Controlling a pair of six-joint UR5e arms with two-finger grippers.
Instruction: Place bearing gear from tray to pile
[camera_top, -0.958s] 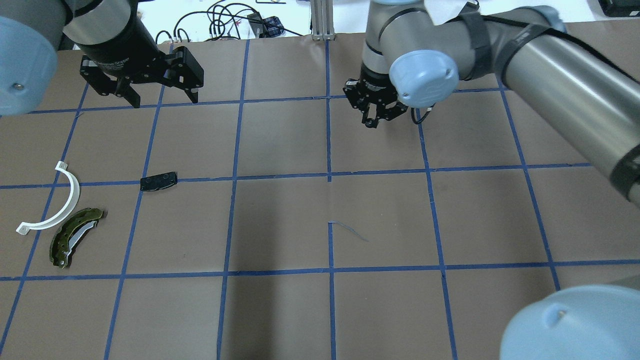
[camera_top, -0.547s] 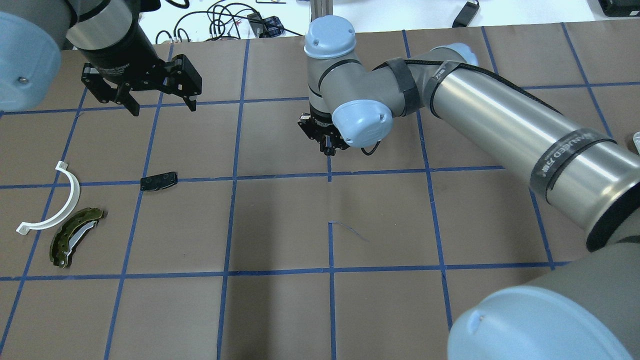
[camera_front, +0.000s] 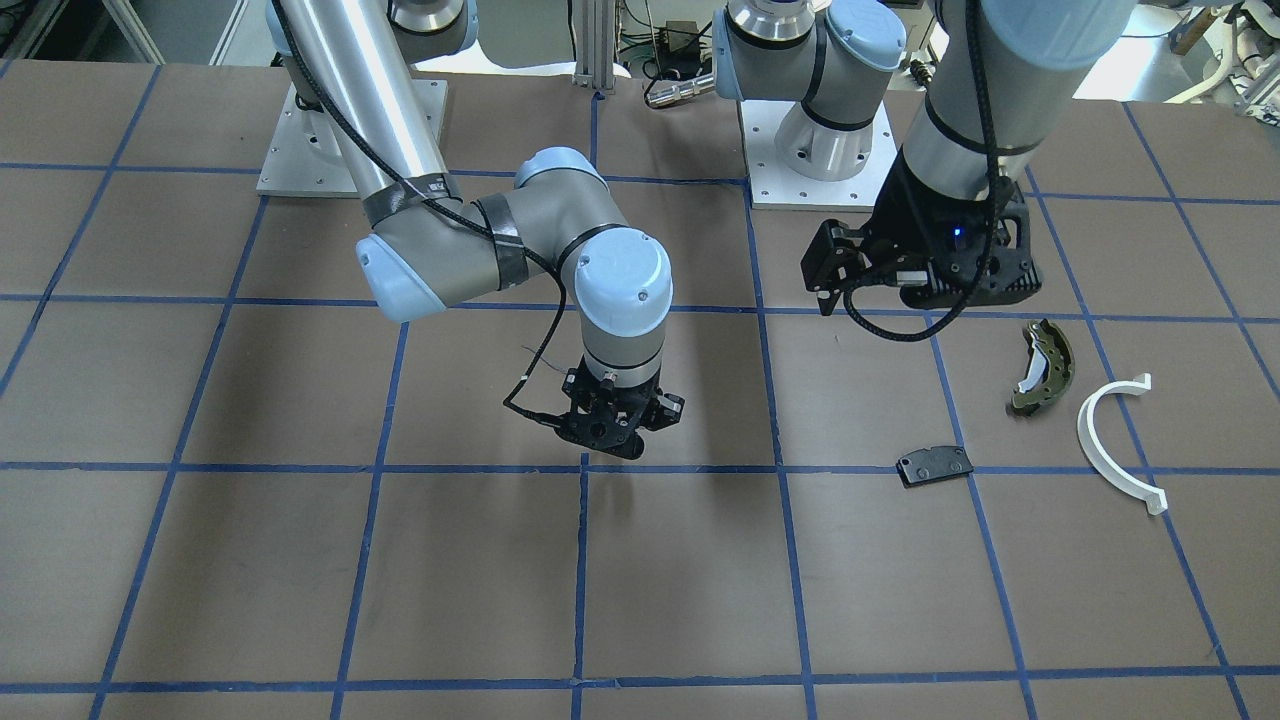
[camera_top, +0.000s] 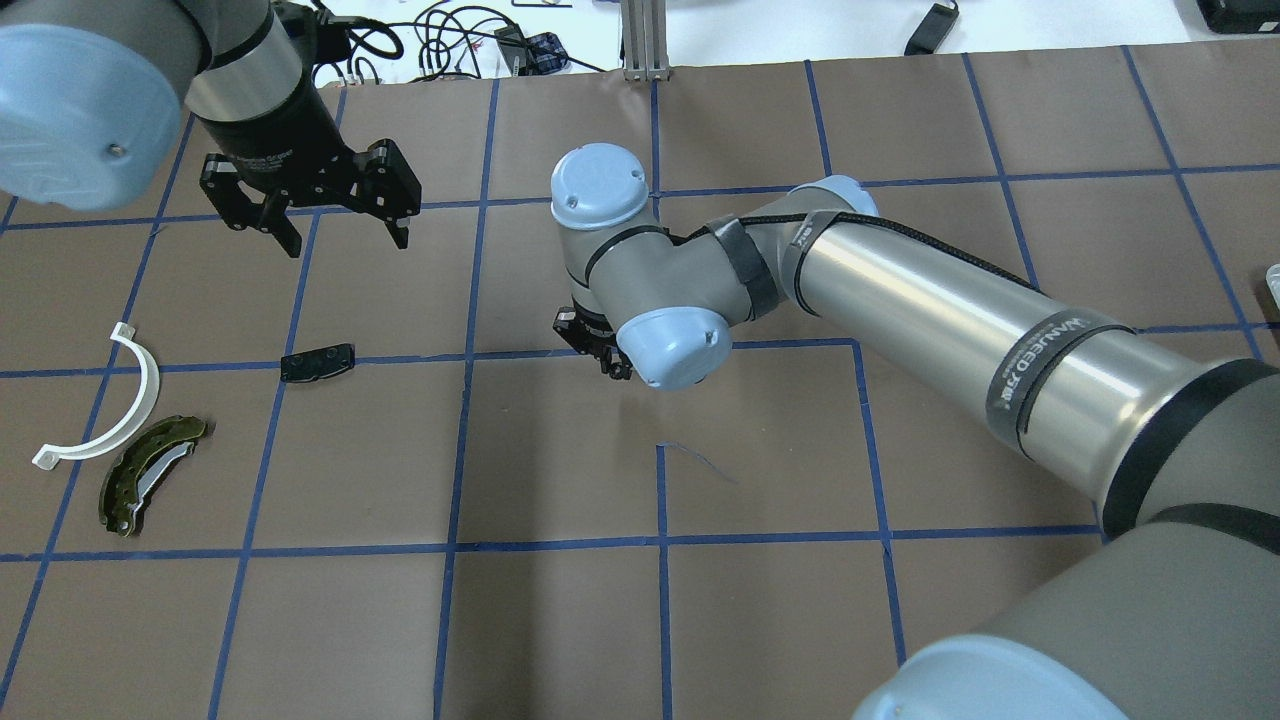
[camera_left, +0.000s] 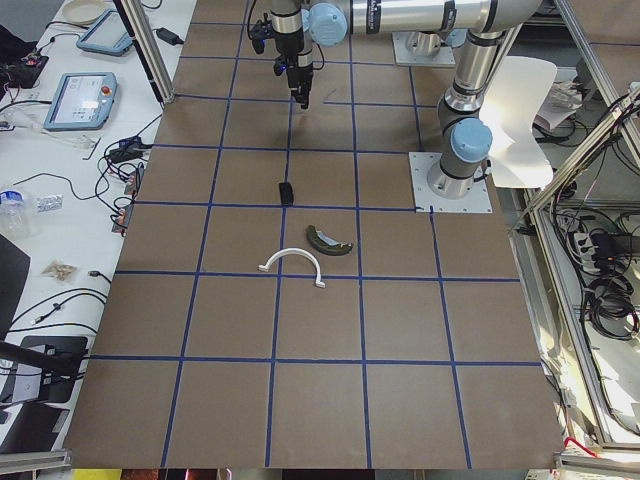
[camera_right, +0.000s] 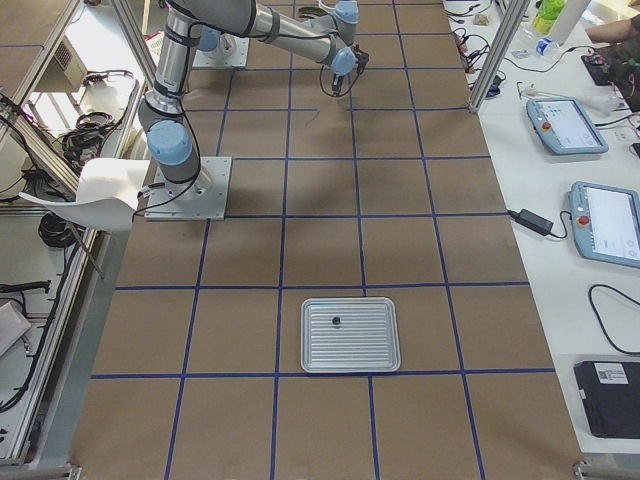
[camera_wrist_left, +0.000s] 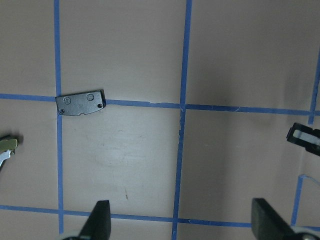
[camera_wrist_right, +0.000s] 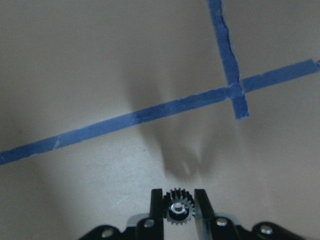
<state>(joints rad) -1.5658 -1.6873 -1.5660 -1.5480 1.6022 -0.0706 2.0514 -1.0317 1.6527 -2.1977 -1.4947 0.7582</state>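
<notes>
The bearing gear (camera_wrist_right: 177, 208) is small, black and toothed, and my right gripper (camera_wrist_right: 178, 206) is shut on it, a little above the brown table near a blue tape crossing. In the overhead view the right gripper (camera_top: 605, 360) sits mid-table, mostly hidden under its own wrist. The pile lies to the left: an olive-green brake shoe (camera_top: 150, 470), a white half-ring (camera_top: 130, 400) and a black pad (camera_top: 317, 362). My left gripper (camera_top: 347, 240) hangs open and empty beyond the pad. The ribbed metal tray (camera_right: 350, 365) shows only in the exterior right view, far from both arms.
One small dark part (camera_right: 336, 320) lies on the tray. Blue tape lines grid the brown table. Cables and a metal post (camera_top: 645, 40) stand past the far edge. The right arm's long forearm (camera_top: 950, 310) spans the table's right half.
My right arm has swung left and nearer, carrying the gear from the far right-centre to mid-table. The left gripper has shifted slightly right and nearer and stays open.
</notes>
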